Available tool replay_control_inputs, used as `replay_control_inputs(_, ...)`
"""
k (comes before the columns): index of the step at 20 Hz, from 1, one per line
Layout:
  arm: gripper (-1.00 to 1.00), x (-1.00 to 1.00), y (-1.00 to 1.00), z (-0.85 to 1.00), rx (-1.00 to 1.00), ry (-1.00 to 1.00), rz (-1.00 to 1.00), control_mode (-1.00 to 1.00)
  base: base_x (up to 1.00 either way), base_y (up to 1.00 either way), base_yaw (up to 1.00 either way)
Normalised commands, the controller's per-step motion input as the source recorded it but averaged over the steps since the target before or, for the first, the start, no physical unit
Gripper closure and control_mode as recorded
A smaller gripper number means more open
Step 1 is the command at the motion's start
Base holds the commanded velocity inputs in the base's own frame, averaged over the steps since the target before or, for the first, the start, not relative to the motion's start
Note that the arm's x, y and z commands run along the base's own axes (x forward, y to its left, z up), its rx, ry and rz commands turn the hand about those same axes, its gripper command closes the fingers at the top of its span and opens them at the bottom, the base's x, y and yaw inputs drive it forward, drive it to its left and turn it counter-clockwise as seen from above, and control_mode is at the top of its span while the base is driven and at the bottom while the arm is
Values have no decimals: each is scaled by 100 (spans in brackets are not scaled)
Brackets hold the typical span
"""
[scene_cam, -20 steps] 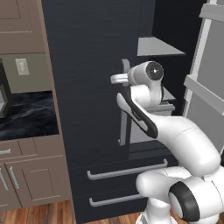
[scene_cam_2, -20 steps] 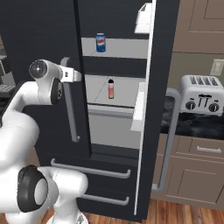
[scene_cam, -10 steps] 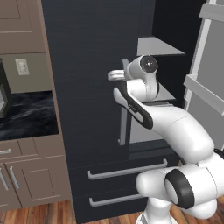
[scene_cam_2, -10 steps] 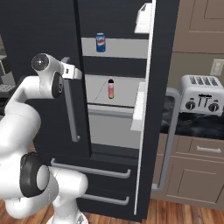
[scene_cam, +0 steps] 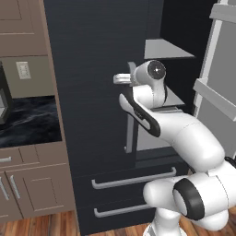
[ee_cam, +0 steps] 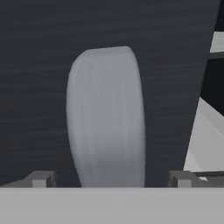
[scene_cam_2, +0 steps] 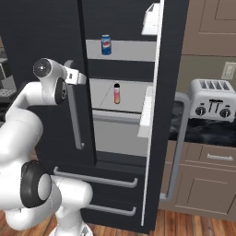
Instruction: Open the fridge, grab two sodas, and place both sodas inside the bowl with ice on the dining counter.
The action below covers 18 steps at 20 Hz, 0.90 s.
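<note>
**Your gripper sits at the left door's handle, jaws spread wide, while the right door is already swung out.**

You have the fridge (scene_cam_2: 50, 27) half open: its right door (scene_cam_2: 168, 115) stands ajar, which is why the blue can (scene_cam_2: 106, 44) on the upper shelf and the pink-labelled bottle (scene_cam_2: 117, 93) on the shelf below show in the gap. The left door (scene_cam: 92, 83) looks shut, and your gripper (ee_cam: 109, 181) is brought up to the top of its grey vertical handle (ee_cam: 106, 118), probably to pull it; the handle lies between the fingertips (ee_cam: 40, 178), which stand apart on either side and pinch nothing. Your arm rises from the base, bends at the elbow and holds the wrist level, hand pointing straight at the door face.
</note>
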Motion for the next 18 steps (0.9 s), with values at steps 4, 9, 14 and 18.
replay_control_inputs(4,100,49,0,-3,0,0,0,-100,0,0,0)
replay_control_inputs(9,100,51,0,-1,0,0,1,-100,0,0,0)
replay_control_inputs(14,100,27,16,-1,0,0,5,-100,0,0,0)
replay_control_inputs(18,100,-20,54,-8,0,0,15,-100,0,0,0)
